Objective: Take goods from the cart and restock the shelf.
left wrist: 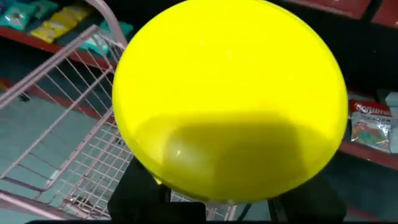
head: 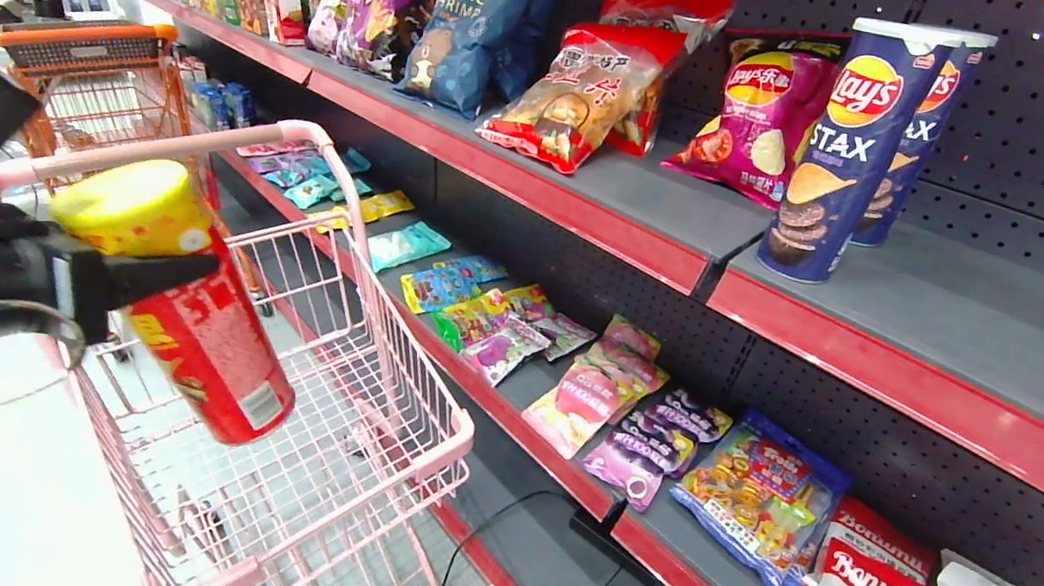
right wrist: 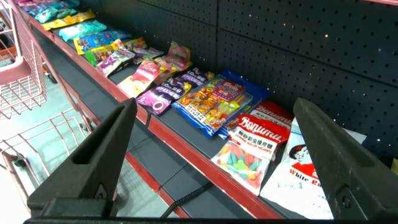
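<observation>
Fingers of the left claw squeeze a red chip can near its top. The can has a yellow lid and it leans, with its bottom end pointing down toward the shelf side. It hangs in the air over the near left corner of a pink cart. From the left wrist, the yellow lid is very close, with the pink wires of the cart under it. An orange cart stands behind the pink one, farther back.

Next to the carts runs a top shelf with boxes and chip bags in a row. Two tall blue chip cans stand up straight on it, one just behind the other. The spot to their right is bare grey.

Under it, the lower shelf has flat candy bags lying side by side. The right claw hangs above these bags with its two black fingers spread wide, and it holds nothing.
</observation>
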Tool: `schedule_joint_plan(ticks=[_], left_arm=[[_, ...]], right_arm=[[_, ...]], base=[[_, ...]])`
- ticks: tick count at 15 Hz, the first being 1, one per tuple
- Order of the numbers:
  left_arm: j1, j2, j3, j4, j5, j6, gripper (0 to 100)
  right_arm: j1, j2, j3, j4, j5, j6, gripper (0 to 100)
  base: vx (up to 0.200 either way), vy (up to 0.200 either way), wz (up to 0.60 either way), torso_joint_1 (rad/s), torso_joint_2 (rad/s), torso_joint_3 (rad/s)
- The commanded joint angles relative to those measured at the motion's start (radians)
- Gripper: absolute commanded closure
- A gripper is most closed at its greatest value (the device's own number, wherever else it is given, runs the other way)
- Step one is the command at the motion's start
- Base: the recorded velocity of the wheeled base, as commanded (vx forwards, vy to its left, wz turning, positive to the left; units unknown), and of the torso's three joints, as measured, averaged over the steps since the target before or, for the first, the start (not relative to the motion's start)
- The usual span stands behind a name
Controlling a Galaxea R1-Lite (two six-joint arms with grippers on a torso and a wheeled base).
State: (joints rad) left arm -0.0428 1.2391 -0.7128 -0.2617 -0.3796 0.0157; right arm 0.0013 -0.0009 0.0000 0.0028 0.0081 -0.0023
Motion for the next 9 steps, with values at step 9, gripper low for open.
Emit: schedule_joint_plan(ticks=[9], left_arm=[[0.041,-0.692,0.111,0.366,0.117,0.073,100]], right_arm=[[0.0,0.001,0.0,0.0,-0.002,0.005,0]], base=[[0.0,0.0,0.0,0.114,-0.33,-0.209]])
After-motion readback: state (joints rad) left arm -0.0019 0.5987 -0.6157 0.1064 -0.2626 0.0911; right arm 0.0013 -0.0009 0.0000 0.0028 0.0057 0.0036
